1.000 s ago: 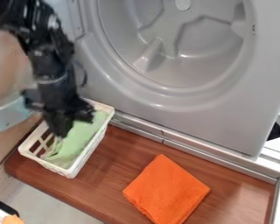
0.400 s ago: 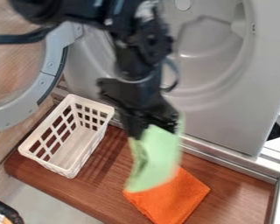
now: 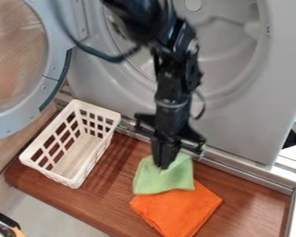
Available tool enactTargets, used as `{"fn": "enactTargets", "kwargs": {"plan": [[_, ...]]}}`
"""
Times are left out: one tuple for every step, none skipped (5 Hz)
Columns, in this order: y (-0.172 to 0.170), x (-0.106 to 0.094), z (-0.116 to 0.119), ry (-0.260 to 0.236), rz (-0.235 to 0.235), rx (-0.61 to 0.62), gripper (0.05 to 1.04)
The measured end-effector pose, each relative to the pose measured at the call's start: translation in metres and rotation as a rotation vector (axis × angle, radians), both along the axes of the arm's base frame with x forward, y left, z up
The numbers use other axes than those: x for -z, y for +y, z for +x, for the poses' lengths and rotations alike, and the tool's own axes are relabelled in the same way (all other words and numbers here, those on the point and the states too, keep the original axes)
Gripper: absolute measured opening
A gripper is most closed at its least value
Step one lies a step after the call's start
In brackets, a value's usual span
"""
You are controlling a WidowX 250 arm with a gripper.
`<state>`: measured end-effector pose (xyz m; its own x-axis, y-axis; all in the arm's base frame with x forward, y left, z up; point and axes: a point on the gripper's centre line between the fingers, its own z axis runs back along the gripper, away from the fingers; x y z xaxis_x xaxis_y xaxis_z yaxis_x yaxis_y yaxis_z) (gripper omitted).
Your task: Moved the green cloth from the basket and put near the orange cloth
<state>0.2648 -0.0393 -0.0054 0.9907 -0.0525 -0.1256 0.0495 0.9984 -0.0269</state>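
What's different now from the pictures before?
The green cloth was in the basket at first. The tool carried it out and to the right, and now it lies against the top of the orange cloth, overlapping its upper edge. The basket is empty now. The basket and the orange cloth stayed where they were.

Enters as a black, bent arm (image 3: 175, 69) from the view's top edge. Slants down rightward, then hangs almost upright through the wrist (image 3: 170, 102). Ends in a black gripper (image 3: 164, 165), pointing down, low and just right of the view's centre. Carries looping cables (image 3: 107, 56).
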Motion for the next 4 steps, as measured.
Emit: {"fn": "enactTargets", "kwargs": {"plan": [[0.006, 0.015, -0.006, -0.020, 0.013, -0.004, 0.051], [0.004, 0.003, -0.011, -0.072, 0.010, 0.017, 0.066], [-0.002, 0.001, -0.016, -0.104, 0.023, 0.042, 0.203], [-0.008, -0.015, -0.020, -0.173, 0.056, 0.036, 0.451]]}}
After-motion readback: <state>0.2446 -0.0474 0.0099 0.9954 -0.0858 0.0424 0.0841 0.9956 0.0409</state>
